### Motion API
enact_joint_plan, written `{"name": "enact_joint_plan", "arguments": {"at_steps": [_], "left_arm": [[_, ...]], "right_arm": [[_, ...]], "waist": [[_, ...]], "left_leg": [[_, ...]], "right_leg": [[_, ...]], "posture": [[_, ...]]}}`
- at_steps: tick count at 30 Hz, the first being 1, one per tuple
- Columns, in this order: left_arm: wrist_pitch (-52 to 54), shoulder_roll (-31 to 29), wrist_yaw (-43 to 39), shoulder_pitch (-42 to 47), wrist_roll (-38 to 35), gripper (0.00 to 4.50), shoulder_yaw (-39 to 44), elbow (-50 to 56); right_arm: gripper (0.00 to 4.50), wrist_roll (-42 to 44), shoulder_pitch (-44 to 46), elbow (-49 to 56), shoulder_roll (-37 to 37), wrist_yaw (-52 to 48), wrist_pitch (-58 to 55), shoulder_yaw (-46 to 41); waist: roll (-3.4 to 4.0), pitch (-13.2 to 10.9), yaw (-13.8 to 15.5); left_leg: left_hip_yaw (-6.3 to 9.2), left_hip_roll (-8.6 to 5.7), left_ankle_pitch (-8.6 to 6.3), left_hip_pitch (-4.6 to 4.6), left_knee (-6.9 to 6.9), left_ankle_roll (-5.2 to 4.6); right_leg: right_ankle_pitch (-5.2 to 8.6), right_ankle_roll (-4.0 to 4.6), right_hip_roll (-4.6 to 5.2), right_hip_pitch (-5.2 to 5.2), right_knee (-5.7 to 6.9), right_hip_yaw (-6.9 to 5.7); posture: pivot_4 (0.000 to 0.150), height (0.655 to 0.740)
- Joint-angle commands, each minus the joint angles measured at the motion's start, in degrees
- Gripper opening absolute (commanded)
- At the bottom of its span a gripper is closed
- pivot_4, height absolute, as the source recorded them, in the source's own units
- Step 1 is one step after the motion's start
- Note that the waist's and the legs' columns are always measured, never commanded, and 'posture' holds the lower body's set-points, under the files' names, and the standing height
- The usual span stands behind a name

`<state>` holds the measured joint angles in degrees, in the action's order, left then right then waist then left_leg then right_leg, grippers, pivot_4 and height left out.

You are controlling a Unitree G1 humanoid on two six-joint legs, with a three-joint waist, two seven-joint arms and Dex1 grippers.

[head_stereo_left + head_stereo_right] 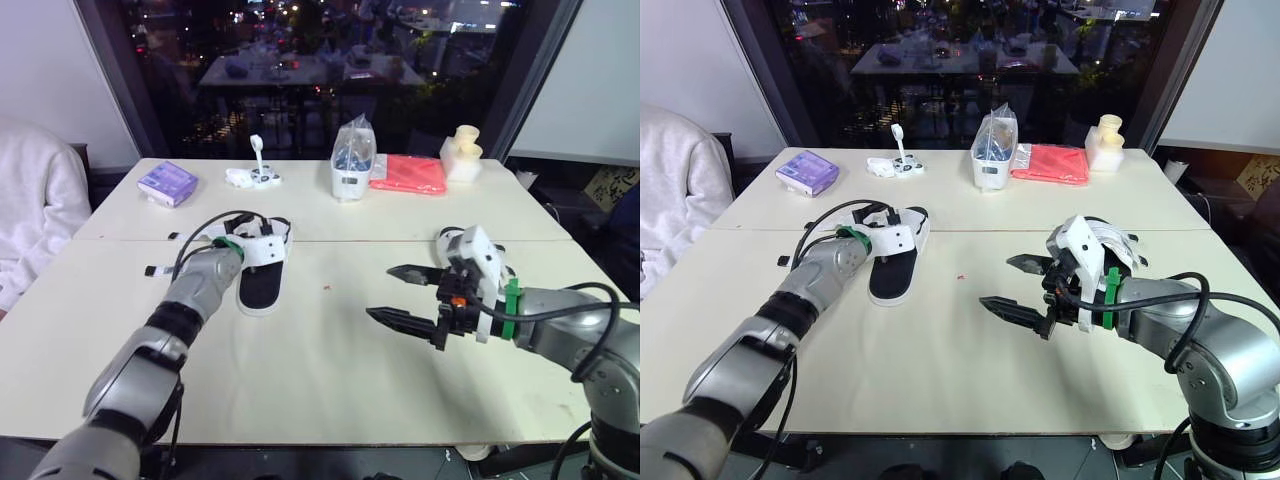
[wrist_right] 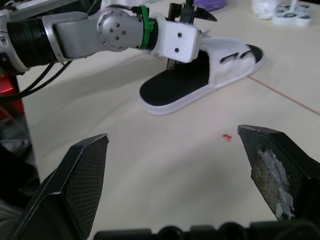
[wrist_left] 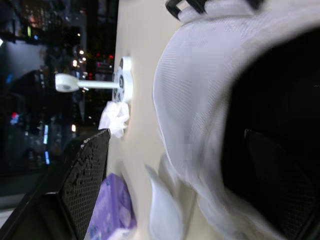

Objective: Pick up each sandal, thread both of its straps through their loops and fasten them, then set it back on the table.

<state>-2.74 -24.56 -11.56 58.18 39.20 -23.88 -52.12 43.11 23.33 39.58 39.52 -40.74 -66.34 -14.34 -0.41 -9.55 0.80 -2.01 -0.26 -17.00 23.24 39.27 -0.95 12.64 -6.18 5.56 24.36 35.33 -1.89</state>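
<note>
A sandal (image 1: 260, 283) with a black footbed and white straps lies on the table left of centre, heel end toward me. My left gripper (image 1: 262, 233) is at its strap end; in the left wrist view the white strap (image 3: 200, 100) sits between the spread fingers (image 3: 85, 185), so the gripper is open. My right gripper (image 1: 400, 296) hovers open over bare table right of centre, holding nothing. The right wrist view looks across at the sandal (image 2: 200, 80) and the left gripper (image 2: 192, 11). A second white sandal (image 1: 1110, 236) lies partly hidden behind my right wrist.
Along the far table stand a purple packet (image 1: 167, 183), a white brush holder (image 1: 255, 176), a clear bag in a white tub (image 1: 352, 160), a red cloth (image 1: 408, 173) and a cream bottle (image 1: 461, 155). A person's white sleeve (image 1: 30, 210) is at the left edge.
</note>
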Motion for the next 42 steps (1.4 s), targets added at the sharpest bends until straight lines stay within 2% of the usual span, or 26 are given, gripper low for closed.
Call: {"name": "enact_joint_plan", "arguments": {"at_steps": [1, 3, 9, 14, 17, 21, 23, 29, 33, 36, 38, 42], "left_arm": [[-3.77, 2.09, 4.45, 4.17, 0.80, 3.94, -1.61, -8.97], [-4.87, 3.69, 6.64, 5.74, 0.95, 3.07, -2.23, -13.25], [-6.00, 6.16, 10.47, 7.63, 0.62, 0.02, -2.93, -19.16], [-9.54, 5.80, 12.73, 8.90, -0.09, 0.02, -2.38, -18.93], [-15.28, 4.79, 12.85, 10.00, -0.99, 0.02, -1.74, -16.70], [-32.86, 2.09, 11.74, 11.88, -0.64, 0.02, -3.18, -10.69], [-38.25, 0.95, 12.12, 12.46, 0.64, 0.02, -4.19, -9.17], [-65.30, -0.82, 3.99, 13.69, -1.84, 0.02, -7.69, -9.08], [-76.10, -1.65, 4.37, 15.30, 3.75, 0.02, -12.47, -13.12], [-78.89, -1.25, 6.57, 16.18, 5.81, 0.02, -13.34, -14.62], [-79.94, -1.03, 10.43, 16.95, 9.54, 0.02, -14.03, -14.07], [-79.30, -0.60, 23.42, 18.63, 20.51, 0.02, -18.08, -11.60]], "right_arm": [[4.50, 1.12, 0.62, 0.35, 1.08, 1.44, 1.47, -0.65], [4.50, 1.18, 0.32, 0.20, 1.42, 2.27, 1.88, -0.54], [4.50, 2.00, -0.29, 0.31, 2.01, 4.15, 2.48, -0.71], [4.50, 2.54, -0.65, 0.11, 2.71, 5.08, 2.95, -0.99], [4.50, 2.49, -0.87, -0.42, 3.83, 5.00, 3.64, -1.36], [4.50, 0.76, -1.75, -4.66, 8.53, 2.32, 6.59, -4.08], [4.50, -0.17, -2.45, -6.46, 10.70, 1.17, 8.31, -4.87], [4.50, -2.87, -2.68, -12.55, 15.88, -1.67, 13.36, -7.21], [4.50, -3.10, -3.71, -12.82, 16.78, -2.11, 14.81, -7.61], [4.50, -3.02, -4.52, -12.47, 16.87, -2.11, 15.27, -8.02], [4.50, -2.75, -5.22, -11.73, 16.74, -1.67, 15.14, -8.47], [4.50, -1.87, -6.68, -9.41, 16.24, -0.49, 14.21, -9.41]], "waist": [[-0.02, -0.01, -0.01], [-0.04, -0.02, -0.02], [-0.15, -0.01, 0.08], [-0.16, -0.01, 0.12], [-0.19, -0.03, 0.16], [-0.35, -0.12, 0.44], [-0.39, -0.15, 0.77], [-0.38, -0.14, 1.33], [-0.39, -0.15, 1.26], [-0.40, -0.15, 1.37], [-0.42, -0.16, 1.49], [-0.42, -0.16, 1.56]], "left_leg": [[-0.01, -0.02, 0.00, 0.01, 0.00, 0.00], [-0.02, -0.02, -0.01, 0.03, 0.00, -0.01], [-0.02, 0.01, -0.01, 0.03, 0.00, -0.02], [-0.01, 0.03, -0.01, 0.02, 0.03, -0.02], [0.00, 0.04, -0.01, 0.04, 0.04, -0.02], [0.00, 0.03, -0.01, 0.18, 0.04, -0.02], [-0.04, 0.02, -0.04, 0.24, 0.03, -0.06], [-0.41, 0.04, -0.12, 0.15, 0.02, -0.18], [-0.69, 0.04, -0.12, 0.11, 0.03, -0.19], [-0.71, 0.04, -0.12, 0.11, 0.03, -0.19], [-0.70, 0.05, -0.12, 0.13, 0.08, -0.19], [-0.67, 0.05, -0.16, 0.19, 0.17, -0.27]], "right_leg": [[0.00, -0.01, 0.00, 0.01, -0.01, -0.01], [-0.01, -0.02, 0.00, 0.01, -0.03, -0.01], [-0.03, -0.04, 0.01, 0.03, 0.00, -0.01], [-0.03, -0.05, 0.04, 0.02, 0.03, -0.01], [-0.03, -0.05, 0.05, 0.02, 0.02, -0.01], [-0.05, -0.07, 0.10, 0.13, -0.07, -0.01], [-0.07, -0.09, 0.14, 0.16, -0.15, -0.01], [-0.07, -0.11, 0.19, 0.20, -0.21, 0.00], [-0.08, -0.11, 0.20, 0.21, -0.21, 0.00], [-0.08, -0.11, 0.19, 0.21, -0.17, 0.00], [-0.09, -0.12, 0.19, 0.21, -0.16, 0.00], [-0.13, -0.20, 0.22, 0.18, -0.18, 0.01]], "posture": [[0.150, 0.7400], [0.150, 0.7400], [0.150, 0.7400], [0.150, 0.7400], [0.150, 0.7400], [0.150, 0.7400], [0.150, 0.7400], [0.150, 0.7400], [0.150, 0.7400], [0.150, 0.7400], [0.150, 0.7400], [0.150, 0.7400]]}}
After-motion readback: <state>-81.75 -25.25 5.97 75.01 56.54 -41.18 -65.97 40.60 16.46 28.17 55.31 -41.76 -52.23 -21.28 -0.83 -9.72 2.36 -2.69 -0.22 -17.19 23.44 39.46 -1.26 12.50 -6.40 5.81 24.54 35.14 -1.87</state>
